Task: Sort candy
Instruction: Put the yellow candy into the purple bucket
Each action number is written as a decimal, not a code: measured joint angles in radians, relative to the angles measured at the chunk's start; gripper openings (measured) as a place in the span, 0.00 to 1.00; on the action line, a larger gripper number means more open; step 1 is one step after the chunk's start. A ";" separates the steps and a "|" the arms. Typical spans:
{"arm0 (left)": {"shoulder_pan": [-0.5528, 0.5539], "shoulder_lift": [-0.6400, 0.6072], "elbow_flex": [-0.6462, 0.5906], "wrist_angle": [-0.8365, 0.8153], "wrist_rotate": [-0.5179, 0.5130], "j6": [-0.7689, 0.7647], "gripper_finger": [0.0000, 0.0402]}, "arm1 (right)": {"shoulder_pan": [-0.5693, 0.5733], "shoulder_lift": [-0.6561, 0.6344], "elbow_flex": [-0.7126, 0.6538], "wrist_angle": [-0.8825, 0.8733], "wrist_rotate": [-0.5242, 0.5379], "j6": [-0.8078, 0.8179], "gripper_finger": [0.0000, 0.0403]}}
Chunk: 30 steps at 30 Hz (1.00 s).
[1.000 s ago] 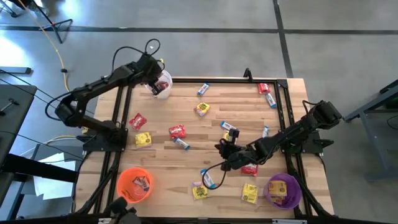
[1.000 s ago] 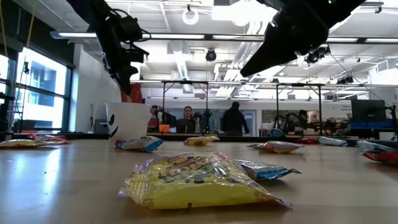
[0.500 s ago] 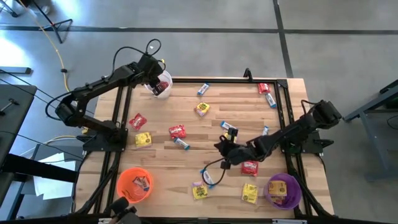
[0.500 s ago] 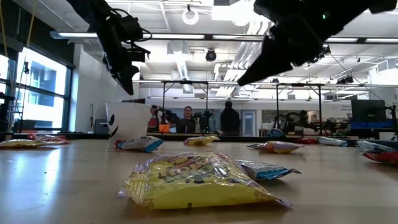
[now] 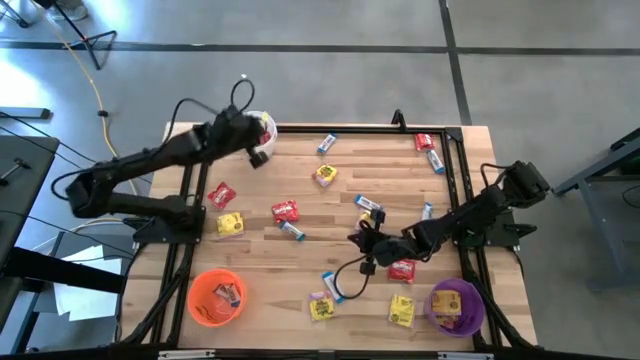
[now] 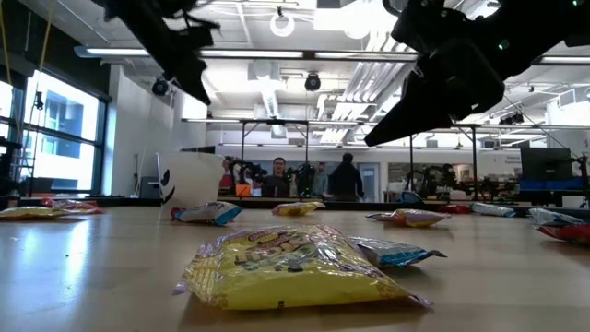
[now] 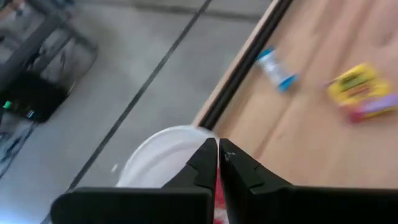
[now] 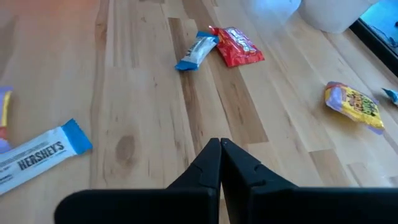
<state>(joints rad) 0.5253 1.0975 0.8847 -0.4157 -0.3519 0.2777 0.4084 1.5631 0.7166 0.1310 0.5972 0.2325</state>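
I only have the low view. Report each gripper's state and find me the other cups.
Observer: The left gripper is shut, by the rim of the white plastic cup at the table's far left corner.
Operator: Now the right one.
Observer: The right gripper is shut on nothing, above bare wood mid-table.
Operator: Cups.
Observer: An orange plastic cup and a purple plastic cup sit at your near corners, left and right, both holding candy.
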 joint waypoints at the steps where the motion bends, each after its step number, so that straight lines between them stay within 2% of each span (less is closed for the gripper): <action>1: -0.033 -0.029 -0.024 0.020 0.000 -0.017 0.01 | 0.000 0.000 0.000 -0.005 0.000 0.008 0.00; 7: -0.265 -0.186 -0.190 0.210 0.002 -0.068 0.00 | 0.000 0.000 0.000 -0.097 -0.030 0.110 0.00; 12: -0.445 -0.240 -0.353 0.453 0.002 -0.087 0.00 | -0.006 0.000 0.001 -0.198 -0.028 0.184 0.02; 16: -0.555 -0.243 -0.464 0.645 0.002 -0.101 0.00 | -0.025 0.000 0.002 -0.281 -0.026 0.247 0.14; 22: -0.666 -0.243 -0.569 0.886 0.001 -0.091 0.00 | -0.045 0.000 0.002 -0.383 -0.026 0.314 0.41; 26: -0.699 -0.243 -0.582 0.917 0.001 -0.083 0.00 | -0.062 0.001 0.002 -0.415 -0.026 0.318 0.54; 30: -0.718 -0.243 -0.582 0.916 0.000 -0.083 0.00 | -0.085 0.001 0.002 -0.445 -0.041 0.318 0.57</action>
<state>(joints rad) -0.1927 0.8547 0.3023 0.5007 -0.3523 0.1944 0.3236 1.5642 0.7185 -0.3136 0.5560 0.5503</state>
